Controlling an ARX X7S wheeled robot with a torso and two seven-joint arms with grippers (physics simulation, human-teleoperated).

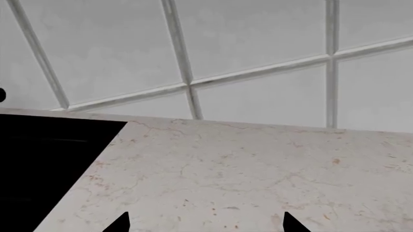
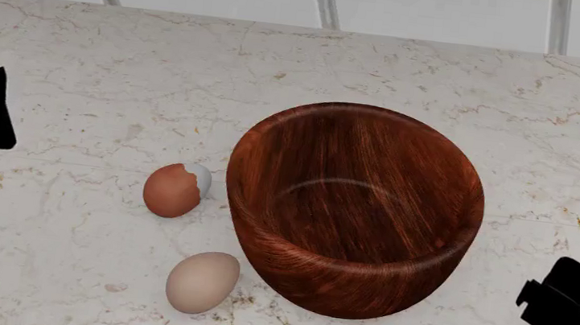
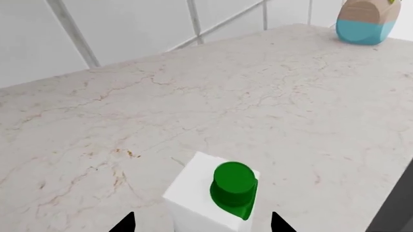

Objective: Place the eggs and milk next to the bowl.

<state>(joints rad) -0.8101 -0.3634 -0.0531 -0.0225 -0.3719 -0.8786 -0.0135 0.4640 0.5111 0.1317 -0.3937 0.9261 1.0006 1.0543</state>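
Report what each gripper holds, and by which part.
Left gripper: nothing. The milk carton stands between the right gripper fingertips, but contact cannot be told.

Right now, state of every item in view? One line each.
bowl: upright, empty, on the counter.
reddish-brown egg: lying on the counter beside the bowl, free.
pale beige egg: lying on the counter by the bowl's near side, free.
milk carton: upright, green cap on, between the right tool's fingertips; contact not visible.
left tool: over bare counter, holding nothing.
blue and tan container: standing at the far counter edge.
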